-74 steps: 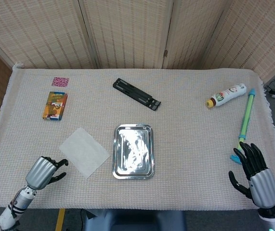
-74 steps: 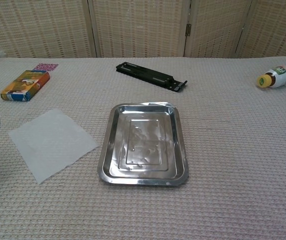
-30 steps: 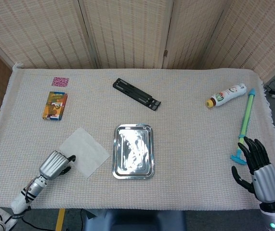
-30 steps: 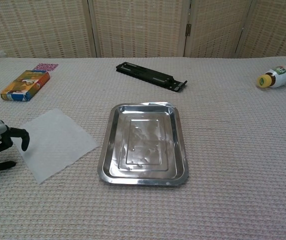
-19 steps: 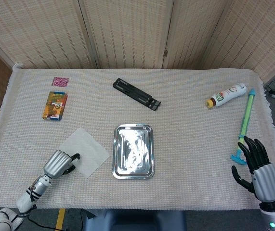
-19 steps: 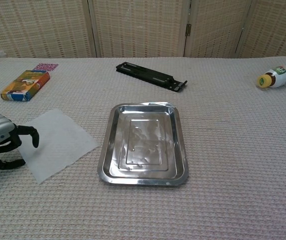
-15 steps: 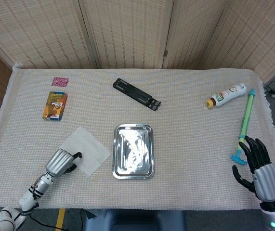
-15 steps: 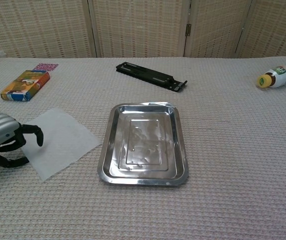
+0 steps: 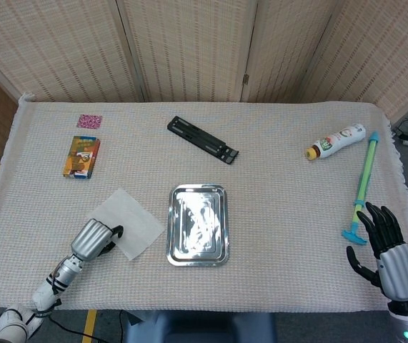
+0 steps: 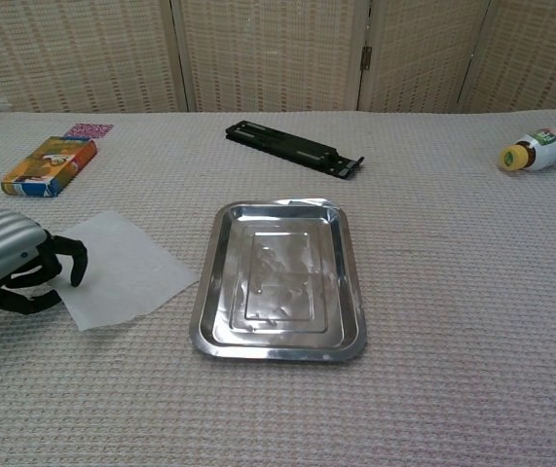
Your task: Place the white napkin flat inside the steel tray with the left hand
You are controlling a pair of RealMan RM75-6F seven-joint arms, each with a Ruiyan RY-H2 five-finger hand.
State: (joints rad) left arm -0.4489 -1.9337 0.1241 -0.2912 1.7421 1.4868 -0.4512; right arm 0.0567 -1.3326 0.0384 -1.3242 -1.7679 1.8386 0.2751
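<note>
The white napkin (image 9: 133,225) (image 10: 127,268) lies on the tablecloth just left of the steel tray (image 9: 170,221) (image 10: 204,292), which has nothing in it. My left hand (image 9: 95,237) (image 10: 10,258) sits at the napkin's near-left corner. Its dark fingers (image 10: 71,255) curl down onto that corner with the thumb below them, and the corner itself is hidden in the hand. My right hand (image 9: 382,246) hovers at the table's near right edge with fingers spread and nothing in it; the chest view does not show it.
A black bracket (image 9: 202,140) (image 10: 295,147) lies behind the tray. An orange snack box (image 9: 81,156) (image 10: 49,165) and a pink patterned square (image 9: 89,121) sit far left. A white bottle (image 9: 336,141) (image 10: 547,144) and a green-blue stick (image 9: 364,179) lie at right.
My left hand has advanced from the near left edge onto the napkin's corner and curled its fingers there. The napkin has slid slightly toward the tray. The right hand has drifted slightly away from me.
</note>
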